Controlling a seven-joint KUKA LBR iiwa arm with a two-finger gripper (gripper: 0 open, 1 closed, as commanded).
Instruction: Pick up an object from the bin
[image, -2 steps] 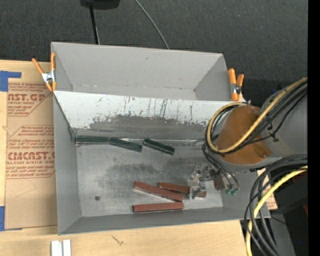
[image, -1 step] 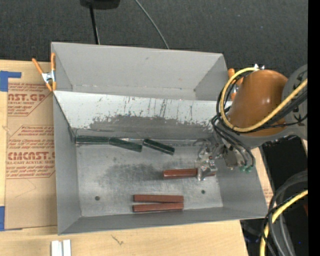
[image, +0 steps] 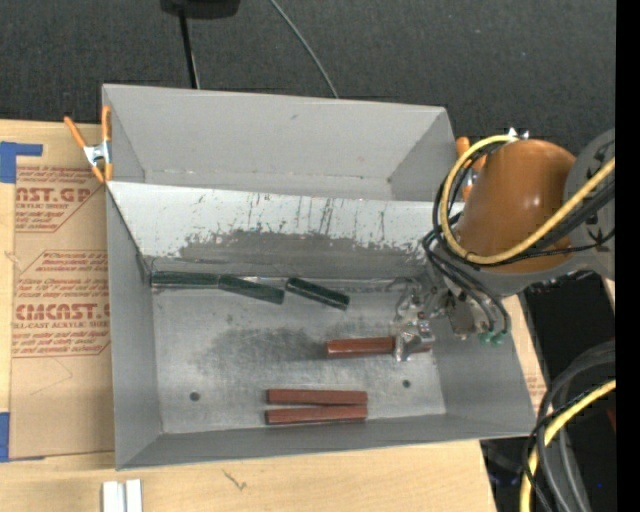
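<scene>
Grasp stage: gripper (image: 412, 336) low at right end of red-brown bar (image: 358, 348) on right half of bin (image: 250, 345) floor; open or clamped, cannot tell. Next, likely: firm hold, then straight lift.

The light over me is soft and even, falling from above, and what shadows there are stay faint and soft-edged. The grey bin (image: 290, 140) is brightest on its far sloping wall, a pale flat grey, while its floor and left wall sit a shade darker. My orange wrist cover (image: 515, 200) carries a broad, mild sheen across its top. Small bright glints show on the metal of my gripper (image: 408, 338). The brown bars (image: 315, 405) near the front wall leave a thin dark line beneath them. Beyond the far rim the ground is nearly black.
</scene>
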